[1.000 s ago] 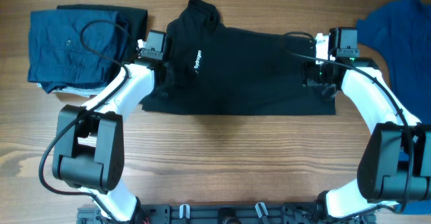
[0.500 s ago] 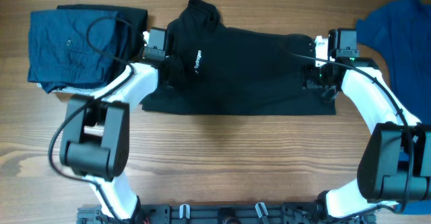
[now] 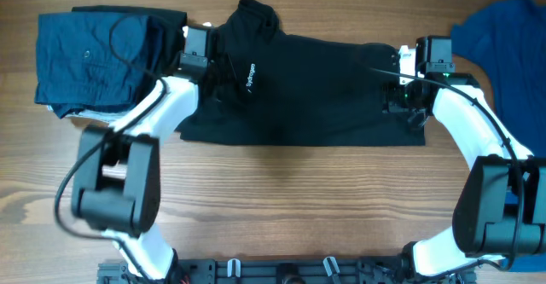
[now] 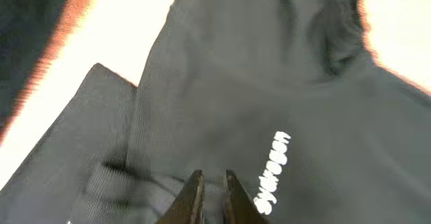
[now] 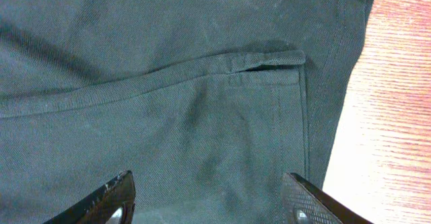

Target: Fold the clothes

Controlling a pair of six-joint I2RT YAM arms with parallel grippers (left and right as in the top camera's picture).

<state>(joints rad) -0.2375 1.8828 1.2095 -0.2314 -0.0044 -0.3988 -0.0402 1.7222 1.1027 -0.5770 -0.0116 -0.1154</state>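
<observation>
Black fine-knit shirt, flat, roughly rectangular.

light brown wood-grain table under the shirt; grain runs sideways; bright even light

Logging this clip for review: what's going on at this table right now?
Two robot arms are working on a black short-sleeved collared shirt lying sideways on the wooden table. The left hand, nearly closed, is at the white chest logo; the right hand hangs open over the hem end. A folded navy garment lies at one side, a bright blue one at the other.
</observation>
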